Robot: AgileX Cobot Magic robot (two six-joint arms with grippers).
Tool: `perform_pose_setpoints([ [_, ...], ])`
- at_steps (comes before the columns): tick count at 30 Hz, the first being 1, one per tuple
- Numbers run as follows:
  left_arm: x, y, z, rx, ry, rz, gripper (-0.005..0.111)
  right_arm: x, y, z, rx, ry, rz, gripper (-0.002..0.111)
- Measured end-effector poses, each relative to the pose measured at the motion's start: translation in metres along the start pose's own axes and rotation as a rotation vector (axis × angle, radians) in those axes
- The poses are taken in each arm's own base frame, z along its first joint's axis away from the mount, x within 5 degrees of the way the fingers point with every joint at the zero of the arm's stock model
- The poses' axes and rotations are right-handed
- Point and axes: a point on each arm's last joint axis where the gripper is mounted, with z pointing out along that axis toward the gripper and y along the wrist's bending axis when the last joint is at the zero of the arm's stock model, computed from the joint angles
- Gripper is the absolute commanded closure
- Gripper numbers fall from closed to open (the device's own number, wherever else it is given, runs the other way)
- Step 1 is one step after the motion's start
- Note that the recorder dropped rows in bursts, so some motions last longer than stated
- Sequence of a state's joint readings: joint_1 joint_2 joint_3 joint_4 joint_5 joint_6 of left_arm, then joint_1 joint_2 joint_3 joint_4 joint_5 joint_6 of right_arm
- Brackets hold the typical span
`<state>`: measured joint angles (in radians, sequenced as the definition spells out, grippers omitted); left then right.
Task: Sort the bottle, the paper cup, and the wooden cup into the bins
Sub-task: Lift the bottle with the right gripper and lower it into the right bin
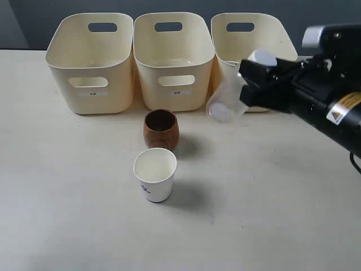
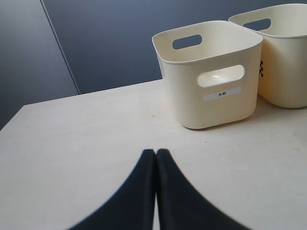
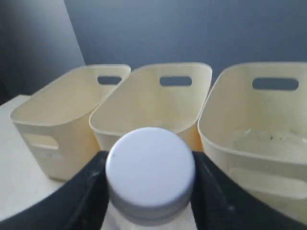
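Observation:
My right gripper [image 1: 254, 76] is shut on the clear bottle [image 1: 227, 101], which hangs tilted in the air in front of the right bin [image 1: 282, 39]. Its white cap [image 3: 149, 165] sits between the black fingers [image 3: 84, 191] in the right wrist view. The dark wooden cup [image 1: 161, 129] stands before the middle bin [image 1: 174, 56], with the white paper cup [image 1: 155, 174] just nearer. The left bin [image 1: 90, 62] holds nothing visible. My left gripper [image 2: 156, 152] is shut and holds nothing, low over the table short of the left bin [image 2: 211, 72]; it is out of the exterior view.
The three cream bins stand side by side along the table's far edge, against a dark wall. The right arm's black body [image 1: 321, 96] reaches in from the right. Bare tabletop [image 1: 67, 186] lies left of the cups.

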<state>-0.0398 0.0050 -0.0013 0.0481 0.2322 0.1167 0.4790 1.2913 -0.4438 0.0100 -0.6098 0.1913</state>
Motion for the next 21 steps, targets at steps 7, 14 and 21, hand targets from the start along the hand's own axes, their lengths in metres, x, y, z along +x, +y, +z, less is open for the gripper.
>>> perform_pose_setpoints([
  [7, 0.000, 0.000, 0.000, 0.000, 0.000, 0.000, 0.107, -0.045, 0.002, 0.016, 0.053, -0.122, -0.046, 0.109],
  [14, 0.000, 0.000, 0.000, 0.000, 0.000, 0.000, 0.107, -0.071, -0.007, 0.021, 0.216, -0.173, -0.080, 0.109],
  [21, 0.000, 0.000, 0.000, 0.000, 0.000, 0.000, 0.107, -0.080, -0.013, 0.035, 0.303, -0.154, -0.158, 0.109],
])
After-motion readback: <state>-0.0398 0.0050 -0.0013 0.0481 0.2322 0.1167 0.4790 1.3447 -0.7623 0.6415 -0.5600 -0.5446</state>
